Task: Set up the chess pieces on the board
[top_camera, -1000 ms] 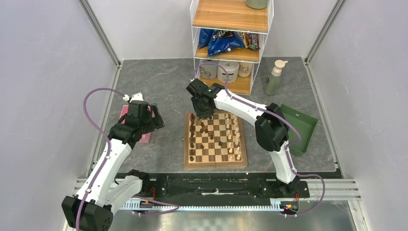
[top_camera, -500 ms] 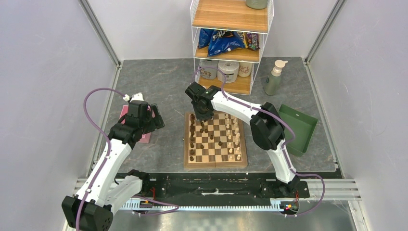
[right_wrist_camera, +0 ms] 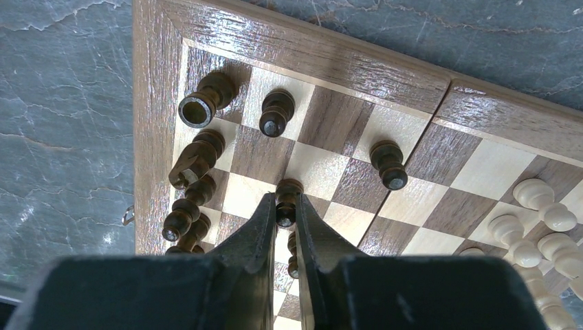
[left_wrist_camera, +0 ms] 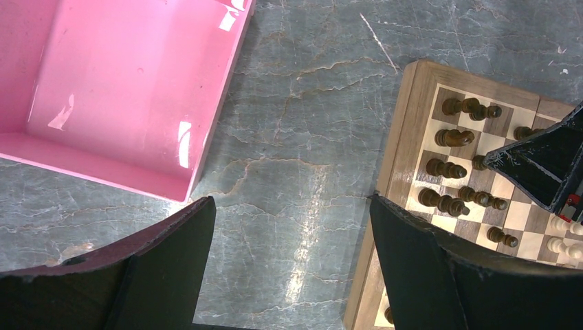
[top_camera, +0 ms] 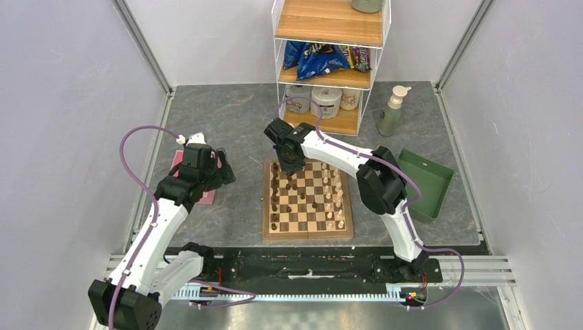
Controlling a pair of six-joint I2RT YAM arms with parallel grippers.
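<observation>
- Right gripper (right_wrist_camera: pixel 284 210) pinches a dark pawn (right_wrist_camera: pixel 289 191) near the far-left corner of the chessboard (right_wrist_camera: pixel 323 58), probably to centre it among the dark ranks.
- Left gripper (left_wrist_camera: pixel 289 268) hovers spread and empty beside the pink tray (left_wrist_camera: pixel 124 89), apart from the working arm.

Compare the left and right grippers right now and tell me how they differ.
The left gripper is wide open; the right gripper is closed on a dark pawn. The left gripper holds nothing above the grey table beside the pink tray; the right gripper is over the board, on its dark-piece side. Both have black fingers.
</observation>
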